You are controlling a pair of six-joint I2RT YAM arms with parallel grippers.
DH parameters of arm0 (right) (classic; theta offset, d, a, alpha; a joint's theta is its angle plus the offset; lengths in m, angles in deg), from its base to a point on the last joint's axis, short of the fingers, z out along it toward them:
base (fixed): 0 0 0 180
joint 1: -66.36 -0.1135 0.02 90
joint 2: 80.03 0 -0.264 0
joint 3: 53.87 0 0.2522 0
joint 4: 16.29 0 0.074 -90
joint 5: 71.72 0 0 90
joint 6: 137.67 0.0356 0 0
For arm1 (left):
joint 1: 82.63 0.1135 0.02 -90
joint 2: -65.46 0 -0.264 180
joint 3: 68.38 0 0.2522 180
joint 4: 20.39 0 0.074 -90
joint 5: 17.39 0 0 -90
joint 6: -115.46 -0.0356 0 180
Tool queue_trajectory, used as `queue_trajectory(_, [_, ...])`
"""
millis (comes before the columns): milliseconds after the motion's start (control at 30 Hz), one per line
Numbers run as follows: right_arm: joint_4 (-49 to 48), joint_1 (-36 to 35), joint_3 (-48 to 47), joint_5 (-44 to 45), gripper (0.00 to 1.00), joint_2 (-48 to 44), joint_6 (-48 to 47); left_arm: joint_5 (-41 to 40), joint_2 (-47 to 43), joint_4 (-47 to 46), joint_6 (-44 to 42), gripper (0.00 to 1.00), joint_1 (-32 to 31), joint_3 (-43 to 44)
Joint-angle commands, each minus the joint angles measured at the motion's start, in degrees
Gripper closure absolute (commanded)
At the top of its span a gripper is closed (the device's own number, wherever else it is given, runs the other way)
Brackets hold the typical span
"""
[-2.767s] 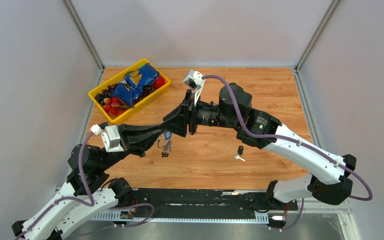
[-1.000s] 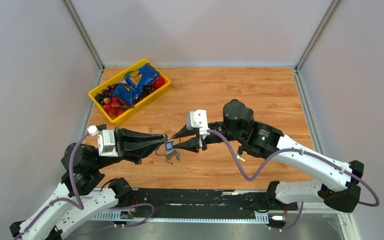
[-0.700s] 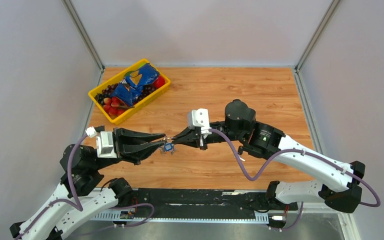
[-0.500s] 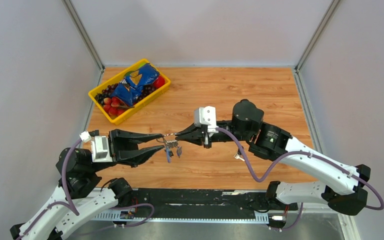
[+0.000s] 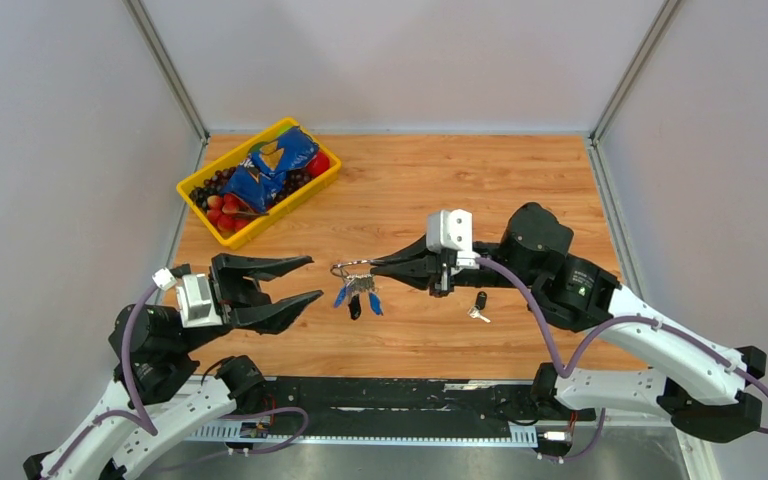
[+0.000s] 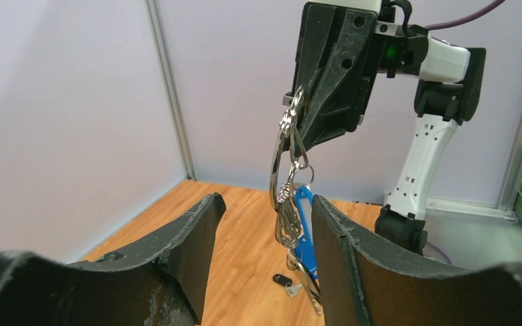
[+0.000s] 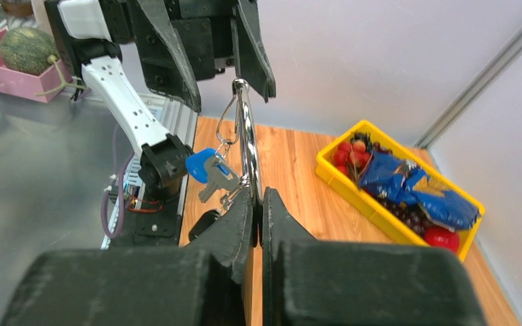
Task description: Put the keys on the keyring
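Top external: right gripper [image 5: 380,268] clamped on the keyring [image 5: 350,268], key cluster [image 5: 358,296] hanging; left gripper [image 5: 313,278] wide, empty. Loose black-headed key [image 5: 477,306] lies on the table [image 5: 520,180] right of the keyring, blade nearward — nearer the right gripper, well apart from the left.

The keyring [image 7: 245,129] is vanishing at its lower end between the pressed-together fingers of the right end effector [image 7: 258,197], which are hiding the gripped stretch. Just beyond the left end effector [image 6: 266,202], the keys [image 6: 298,227] are overlapping, their tips slipping behind one finger, so their number is proving impossible to tell. Below them, a loose key [image 6: 285,282] is showing small, its blade still visible.
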Motion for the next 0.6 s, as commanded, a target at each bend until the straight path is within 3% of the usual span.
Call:
queue_trajectory(0, [6.55, -0.13, -4.96, 5.85, 1.0, 1.03, 1.24, -2.78, -0.32, 0.38, -0.18, 0.38, 0.02, -0.55])
queue_trajectory(133, [14.69, -0.13, -7.06, 12.44, 1.0, 3.44, 2.45, -3.14, -0.09, 0.03, 0.41, 0.36, 0.1, -0.74])
queue_trajectory(300, [17.57, 0.91, -4.15, 15.44, 1.0, 5.25, 7.36, -3.52, 0.41, -0.4, 0.85, 0.35, 0.0, -0.79])
queue_trajectory(567, [18.95, 10.28, 2.42, 5.4, 1.0, 9.95, 21.14, -3.58, 1.14, -0.41, 1.72, 0.34, 0.07, -0.85])
